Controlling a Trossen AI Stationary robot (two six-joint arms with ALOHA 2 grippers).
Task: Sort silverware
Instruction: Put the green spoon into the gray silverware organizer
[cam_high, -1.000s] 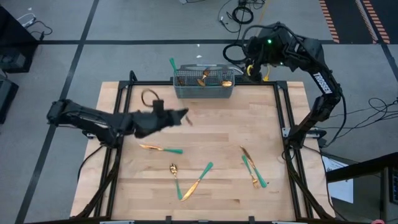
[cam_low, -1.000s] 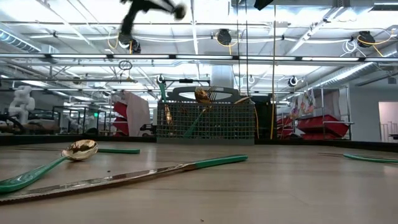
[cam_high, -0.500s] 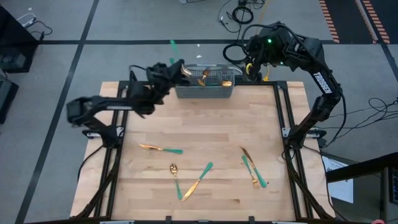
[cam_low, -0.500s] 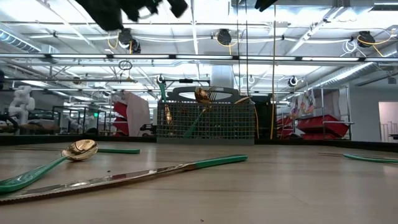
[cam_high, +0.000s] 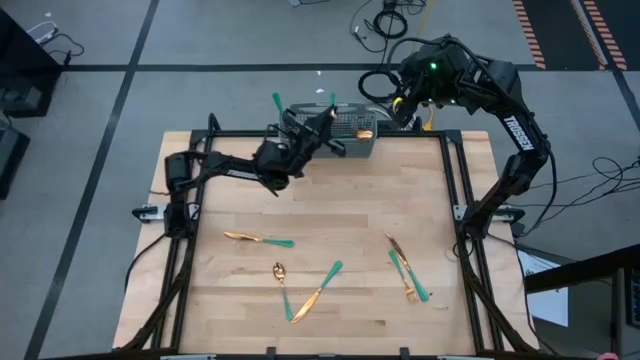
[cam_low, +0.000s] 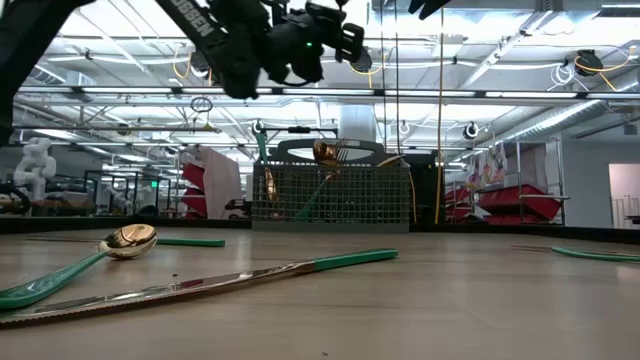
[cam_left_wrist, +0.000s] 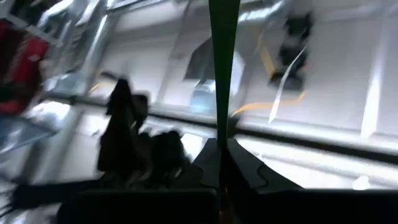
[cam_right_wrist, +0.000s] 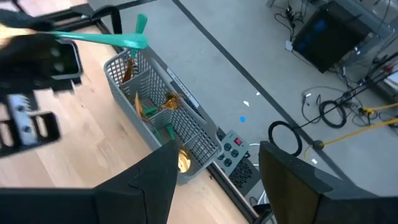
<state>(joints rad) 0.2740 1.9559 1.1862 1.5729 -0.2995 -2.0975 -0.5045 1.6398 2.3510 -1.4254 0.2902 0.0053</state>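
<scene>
A slim, stiff, light teal-handled gold utensil (cam_left_wrist: 222, 62) is pinched (mid-handle, best against slipping) by the closed left end effector (cam_high: 318, 128).

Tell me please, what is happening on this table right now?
The robot is sorting silverware. The left gripper is shut on a teal-handled piece and holds it over the grey mesh basket at the table's far edge, where some pieces already stand. The right gripper waits open beyond the basket's right end. Several pieces lie on the wooden table, among them a knife and a spoon.
</scene>
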